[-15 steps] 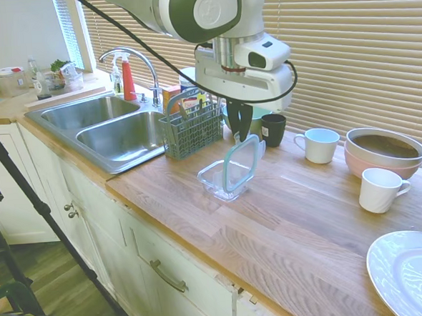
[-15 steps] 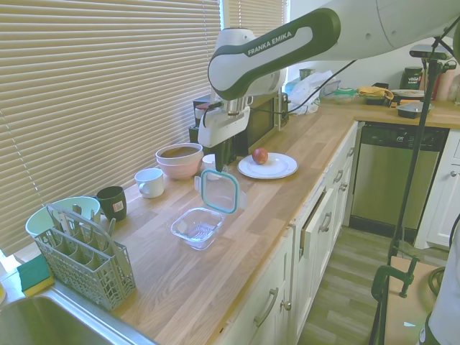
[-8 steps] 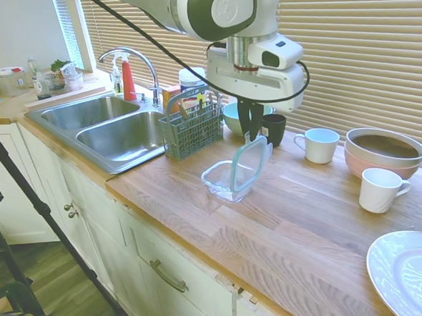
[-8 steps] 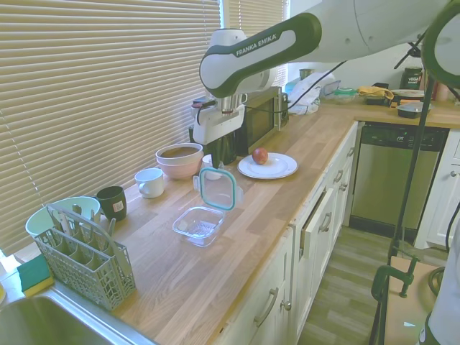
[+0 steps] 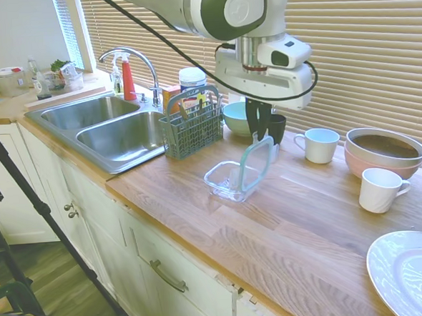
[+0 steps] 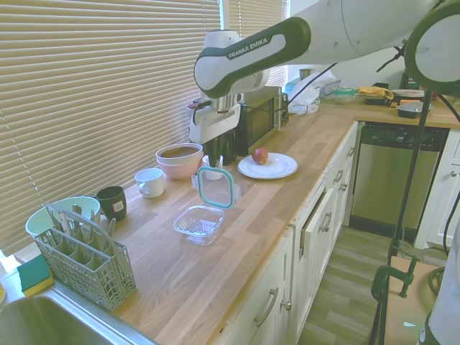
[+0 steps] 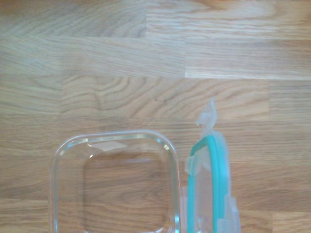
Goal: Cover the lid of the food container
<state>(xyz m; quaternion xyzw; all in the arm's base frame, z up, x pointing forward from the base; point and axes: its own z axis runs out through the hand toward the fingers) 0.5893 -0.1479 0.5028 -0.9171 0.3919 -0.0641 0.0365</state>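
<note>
Wooden kitchen counter (image 5: 322,216) beside sink (image 5: 123,135)

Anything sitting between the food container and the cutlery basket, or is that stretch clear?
Bare wood only. In the first exterior view nothing lies between the food container and the cutlery basket; the second exterior view agrees. The gripper holds the lid upright on the container's other side.

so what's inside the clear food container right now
Nothing: the food container looks empty, with the wooden countertop showing through its clear base. The lid hangs on edge from the gripper, beside the container rather than over it.
</note>
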